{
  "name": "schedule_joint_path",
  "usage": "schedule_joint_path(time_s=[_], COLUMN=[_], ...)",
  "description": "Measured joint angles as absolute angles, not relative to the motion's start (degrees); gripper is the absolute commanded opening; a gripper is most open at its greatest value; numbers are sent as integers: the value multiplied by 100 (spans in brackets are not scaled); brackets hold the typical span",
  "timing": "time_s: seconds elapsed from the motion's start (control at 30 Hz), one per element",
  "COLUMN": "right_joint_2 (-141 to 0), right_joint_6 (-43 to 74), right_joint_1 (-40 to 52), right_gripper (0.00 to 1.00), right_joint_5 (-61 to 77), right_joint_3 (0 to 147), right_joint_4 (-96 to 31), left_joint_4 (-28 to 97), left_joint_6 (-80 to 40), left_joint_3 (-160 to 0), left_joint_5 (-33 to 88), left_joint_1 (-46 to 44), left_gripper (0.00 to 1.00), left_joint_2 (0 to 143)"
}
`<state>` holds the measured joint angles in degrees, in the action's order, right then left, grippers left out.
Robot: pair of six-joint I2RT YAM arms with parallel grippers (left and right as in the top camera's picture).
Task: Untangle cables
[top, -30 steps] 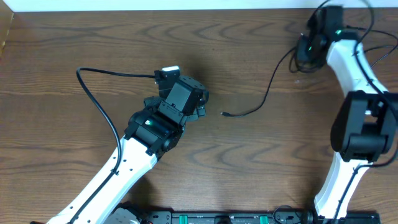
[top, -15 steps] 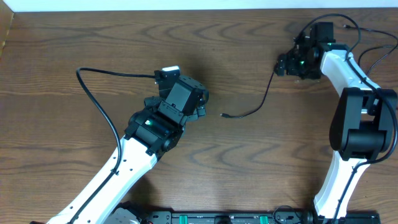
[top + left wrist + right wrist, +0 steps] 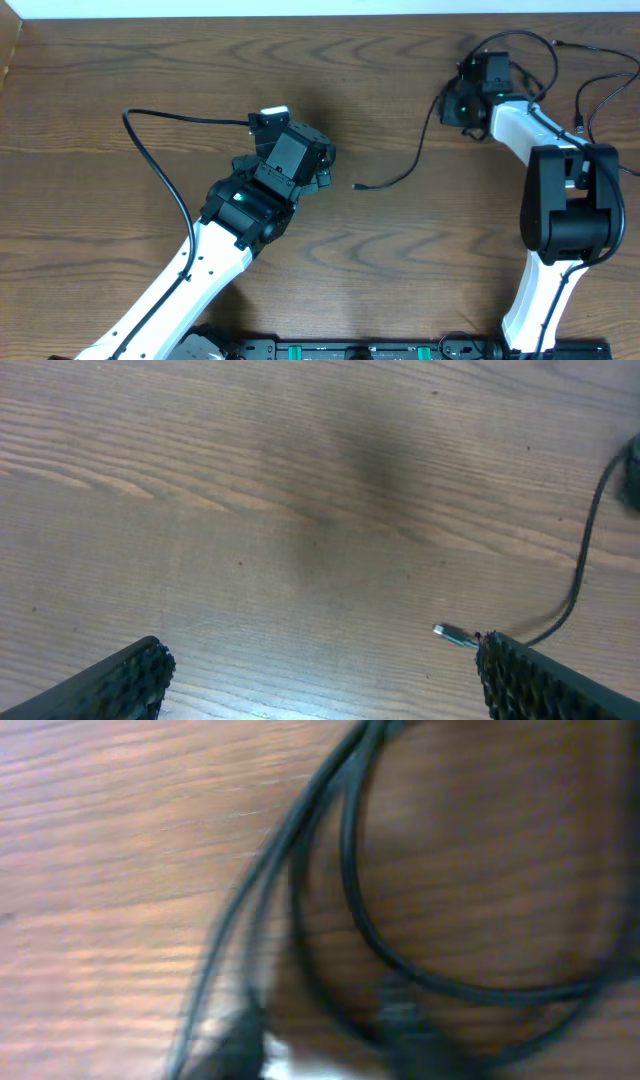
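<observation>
You have two arms at the wooden table (image 3: 380, 280) and, counted from overhead, two black cables lying near each other, both on the right half. Your left arm's own black cable (image 3: 150, 165) runs from beside the left wrist out to the left, bends, and curves down to the left arm; a small white piece (image 3: 272, 113) sits just beside its upper end, too small to tell what it is. The middle black cable (image 3: 428, 145) has its plug end (image 3: 452, 633) lying loose on the wood, well below your left gripper (image 3: 330, 678); from there it curves up toward the right gripper (image 3: 465, 100) at the far side of the table. Your left claw stands wide with nothing between its fingers, only wood beneath it; your right claw hangs close over blurred black loops (image 3: 355, 915) that cross one another, and whether it is pinching a strand or merely above them, you cannot tell.
</observation>
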<state>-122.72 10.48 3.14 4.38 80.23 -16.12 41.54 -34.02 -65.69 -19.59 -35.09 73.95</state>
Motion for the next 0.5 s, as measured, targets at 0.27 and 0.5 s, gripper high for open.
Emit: schedule_joint_path(time_s=[0.27, 0.5], right_joint_2=[-12376, -12403], right_joint_6=[1402, 1498], right_joint_1=[381, 126], right_gripper=[1, 64], right_joint_5=[-843, -1070], right_joint_3=[7824, 7826], right_joint_4=[-287, 534], left_joint_4=[4139, 4082], left_joint_6=[-3402, -3402], left_joint_3=[-6569, -6569], left_joint_5=[-1959, -1962], left_joint_1=[-3509, -3509], left_gripper=[98, 98], left_joint_2=[7395, 7395])
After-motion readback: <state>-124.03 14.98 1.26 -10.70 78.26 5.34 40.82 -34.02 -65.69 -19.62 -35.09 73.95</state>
